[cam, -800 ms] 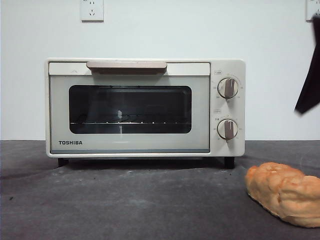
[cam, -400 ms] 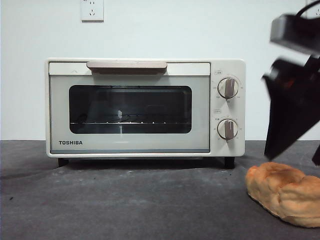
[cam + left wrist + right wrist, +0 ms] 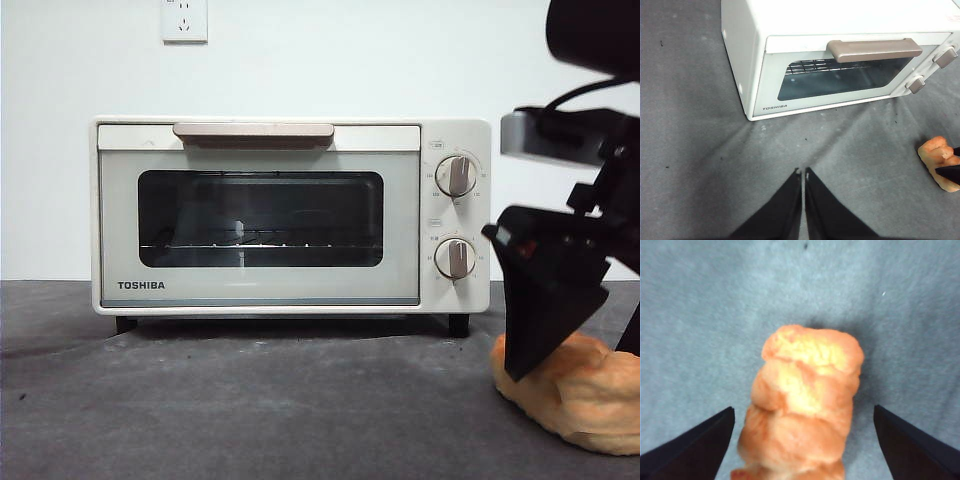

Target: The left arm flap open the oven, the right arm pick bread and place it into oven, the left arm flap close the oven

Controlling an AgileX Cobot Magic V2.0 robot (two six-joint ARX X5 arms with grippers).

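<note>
**Bread framed between spread jaws, oven door not yet opened**

Bread (image 3: 805, 405) lies directly under the right gripper (image 3: 802, 440), whose two black jaws stand wide apart with the loaf between them and clear grey cloth showing on each side, so neither jaw touches the crust. From the front, that gripper (image 3: 545, 300) hangs in front of the loaf's near end, its tip low beside the orange crust (image 3: 585, 400). The loaf runs lengthwise away from the wrist, twisted and lumpy, resting flat on the table (image 3: 250, 400).

By the look of it, the bread is light and soft, with a bumpy crust that should give under pressure rather than slip. A hold across the narrow width at the thick middle seems best; the tapered ends would likely squash or tear, and a hard squeeze could dent it.

The left gripper (image 3: 803, 200) waits well back from the work, its jaws pressed together with only a thin seam between them, pointing over bare cloth.

Farther off from both grippers stands the oven (image 3: 290, 215), its door flat and closed, the beige handle (image 3: 874, 50) untouched along the top edge and the wire rack visible behind the dark glass. Judged against the task, the door has to come down before the loaf can go in.
</note>
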